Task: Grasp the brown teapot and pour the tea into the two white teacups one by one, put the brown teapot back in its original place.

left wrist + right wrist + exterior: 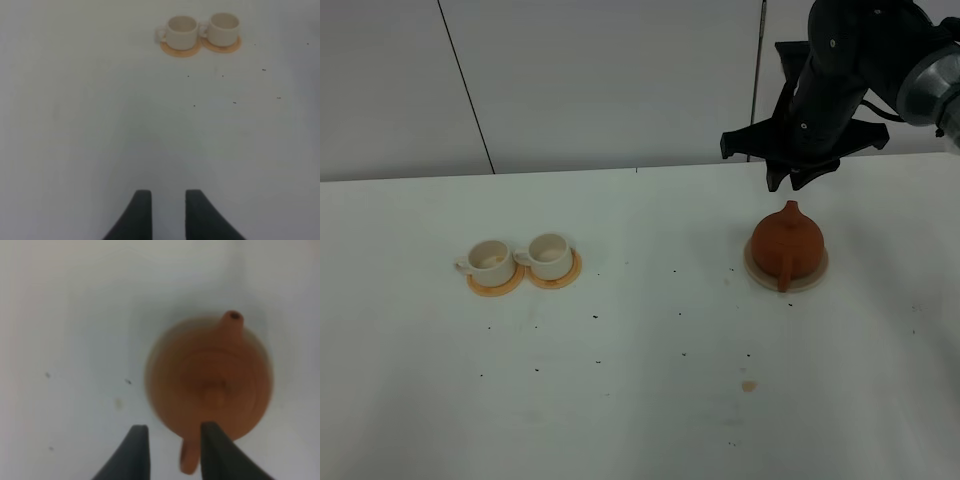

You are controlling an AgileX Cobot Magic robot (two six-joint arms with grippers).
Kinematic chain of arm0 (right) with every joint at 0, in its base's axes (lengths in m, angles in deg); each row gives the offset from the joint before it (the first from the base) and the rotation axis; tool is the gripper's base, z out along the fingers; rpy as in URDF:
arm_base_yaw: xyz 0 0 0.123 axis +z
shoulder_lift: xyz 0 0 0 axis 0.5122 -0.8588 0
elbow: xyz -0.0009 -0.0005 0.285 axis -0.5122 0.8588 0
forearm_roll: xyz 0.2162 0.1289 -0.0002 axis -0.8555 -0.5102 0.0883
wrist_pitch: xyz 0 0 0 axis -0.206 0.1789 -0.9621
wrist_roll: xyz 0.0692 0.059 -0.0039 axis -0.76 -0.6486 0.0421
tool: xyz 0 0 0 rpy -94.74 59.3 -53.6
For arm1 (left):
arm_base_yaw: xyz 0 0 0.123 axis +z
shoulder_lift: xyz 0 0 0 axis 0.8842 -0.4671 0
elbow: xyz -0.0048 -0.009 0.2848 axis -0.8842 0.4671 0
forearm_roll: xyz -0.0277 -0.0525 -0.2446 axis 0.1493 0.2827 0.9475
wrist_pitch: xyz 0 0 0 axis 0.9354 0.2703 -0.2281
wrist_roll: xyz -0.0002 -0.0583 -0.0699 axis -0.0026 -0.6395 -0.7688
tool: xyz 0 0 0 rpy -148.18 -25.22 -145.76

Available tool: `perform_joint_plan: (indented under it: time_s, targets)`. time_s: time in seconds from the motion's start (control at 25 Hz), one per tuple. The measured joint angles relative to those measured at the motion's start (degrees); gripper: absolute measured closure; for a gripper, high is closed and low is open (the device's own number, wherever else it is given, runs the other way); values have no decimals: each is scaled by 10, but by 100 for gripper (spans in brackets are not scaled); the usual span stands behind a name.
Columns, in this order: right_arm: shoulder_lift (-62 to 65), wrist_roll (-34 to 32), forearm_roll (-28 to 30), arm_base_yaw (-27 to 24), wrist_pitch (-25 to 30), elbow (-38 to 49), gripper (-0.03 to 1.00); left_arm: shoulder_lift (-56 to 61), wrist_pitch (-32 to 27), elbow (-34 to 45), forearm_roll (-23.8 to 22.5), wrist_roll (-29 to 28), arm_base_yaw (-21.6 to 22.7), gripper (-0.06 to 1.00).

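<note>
Right hand [173,429] hangs above the brown teapot [786,243] with its fingers spread and nothing between them, and in the right wrist view the pot is blurred, one finger covering part of its loop handle. On the white table [640,400] the teapot sits upright on the pale saucer [818,274], which shows only as a rim around it. Close together, the two white teacups [490,258] stand side by side on orange coasters [571,274], while the left hand [168,194], slightly parted and empty, is out of the high view.
</note>
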Motion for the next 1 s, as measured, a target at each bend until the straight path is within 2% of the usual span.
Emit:
perform_joint_plan:
  time_s: [0.12,0.24,0.32,0.52,0.76,1.0]
  targets:
    - [0,-44,-29,-8,-1,-1,73,0,0,0,0,0,0,71]
    - [0,-70,-94,-28,-1,-1,73,0,0,0,0,0,0,71]
    - [0,-82,-116,-40,0,-1,73,0,0,0,0,0,0,71]
    - [0,-77,-113,-45,-1,21,73,0,0,0,0,0,0,71]
    - [0,-73,-76,-45,-1,74,73,0,0,0,0,0,0,71]
    - [0,-70,-73,-45,0,87,73,0,0,0,0,0,0,71]
